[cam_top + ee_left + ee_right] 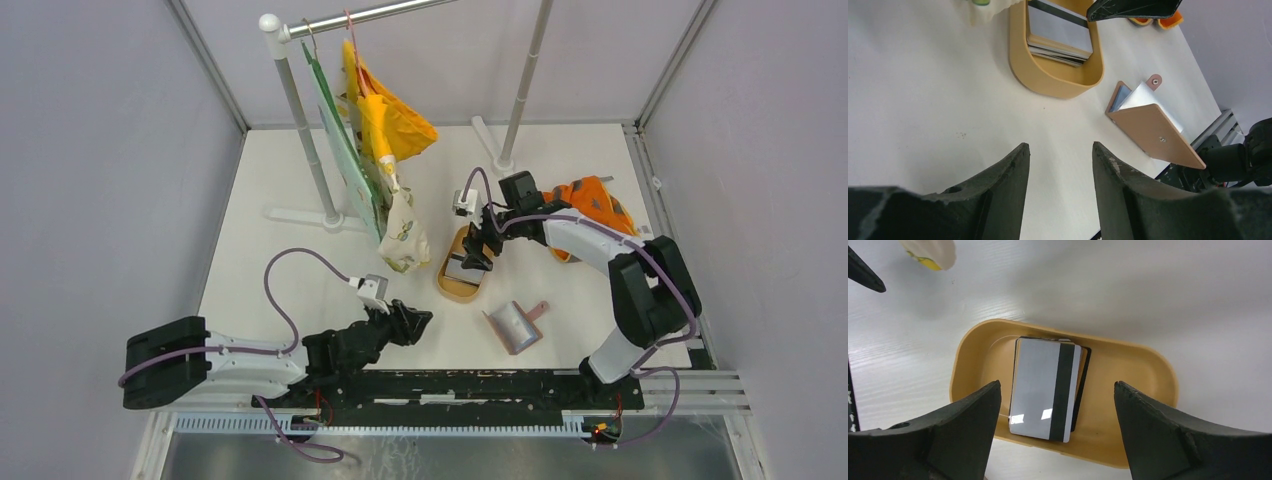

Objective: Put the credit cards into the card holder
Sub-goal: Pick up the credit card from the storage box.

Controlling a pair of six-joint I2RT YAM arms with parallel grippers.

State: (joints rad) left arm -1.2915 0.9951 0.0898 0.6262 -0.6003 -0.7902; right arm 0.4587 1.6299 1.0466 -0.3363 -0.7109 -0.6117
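Inside the tan dish (1133,375), stacked credit cards (1040,387)

Two claws, the left claw (1060,147) and the right claw (1057,385), share the bench (280,180) with one tan dish (973,355), one card holder (1153,132) and one orange cloth (600,195). One stack of credit cards (1040,390) lies in the dish, its count hidden under a single striped top card; one pale card (1148,97) shows in the holder. One rack (298,110) carries at least three hanging pieces (400,125).
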